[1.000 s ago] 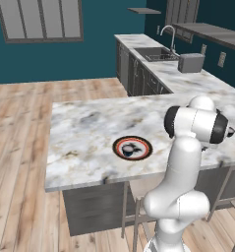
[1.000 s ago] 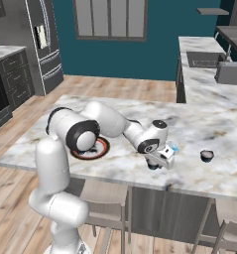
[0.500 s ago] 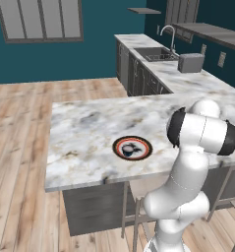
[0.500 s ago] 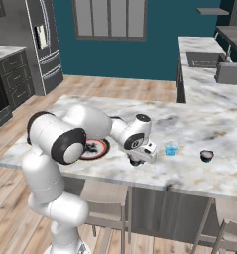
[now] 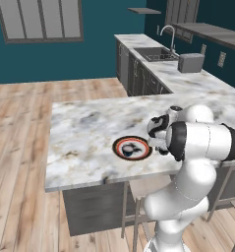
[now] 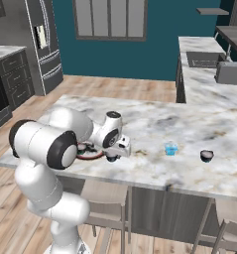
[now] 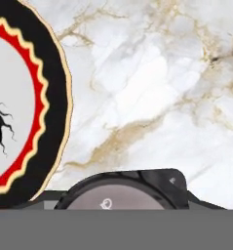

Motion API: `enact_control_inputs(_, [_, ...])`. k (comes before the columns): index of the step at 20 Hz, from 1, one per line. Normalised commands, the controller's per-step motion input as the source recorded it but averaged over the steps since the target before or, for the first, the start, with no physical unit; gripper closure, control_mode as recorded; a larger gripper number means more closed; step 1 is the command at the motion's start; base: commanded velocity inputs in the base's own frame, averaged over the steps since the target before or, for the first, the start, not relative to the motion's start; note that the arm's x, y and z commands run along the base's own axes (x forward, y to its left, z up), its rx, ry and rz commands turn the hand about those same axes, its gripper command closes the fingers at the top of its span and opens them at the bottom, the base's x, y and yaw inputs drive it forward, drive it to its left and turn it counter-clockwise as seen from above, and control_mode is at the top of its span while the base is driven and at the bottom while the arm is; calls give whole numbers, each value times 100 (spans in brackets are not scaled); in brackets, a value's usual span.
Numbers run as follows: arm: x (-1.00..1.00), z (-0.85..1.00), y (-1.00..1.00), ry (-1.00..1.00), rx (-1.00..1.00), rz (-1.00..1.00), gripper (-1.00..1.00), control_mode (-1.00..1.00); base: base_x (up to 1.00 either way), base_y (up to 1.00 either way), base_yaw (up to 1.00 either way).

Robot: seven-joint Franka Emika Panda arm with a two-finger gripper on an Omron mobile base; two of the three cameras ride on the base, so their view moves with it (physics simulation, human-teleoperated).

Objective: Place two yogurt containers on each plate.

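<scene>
Marble covers the island counter [image 5: 84, 128] where the work sits. Clamped in the gripper [image 6: 112, 157] is a dark yogurt tub [image 7: 120, 188] with a pale top; in the hand view it fills the bottom edge, round and dark-walled, with the jaws closed on its sides. It hangs over bare marble just beside the plate [image 7: 54, 97], outside its rim. That plate shows a thin tan edge, a black band, a wavy red ring and a white centre with a black drawing. From the left base view the plate [image 5: 116, 147] lies near the island's front edge, and the gripper [image 5: 157, 138] stands just to its right; a dark shape sits in the plate's middle, but from here it could be a tub or only the drawing.

Farther along the counter, well apart from the plate, stands the pale blue tub [image 6: 170, 148], upright. A second dark tub [image 6: 206, 156] sits beyond it, nearer the front edge.

Behind the island run a marble worktop with a sink [image 5: 156, 54] and a grey box [image 5: 190, 62], a steel fridge [image 6: 40, 44], teal walls and a wooden floor [image 5: 20, 162].
</scene>
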Motion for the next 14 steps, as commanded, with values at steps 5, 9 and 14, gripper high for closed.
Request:
enact_control_inputs(5, [39,25,47,-1,0,12,100,-100,0,0,0])
enact_control_inputs(9, [53,-2,17,0,5,8,100,-100,0,0,0])
enact_control_inputs(14, [52,-18,25,0,9,7,100,-100,0,0,0])
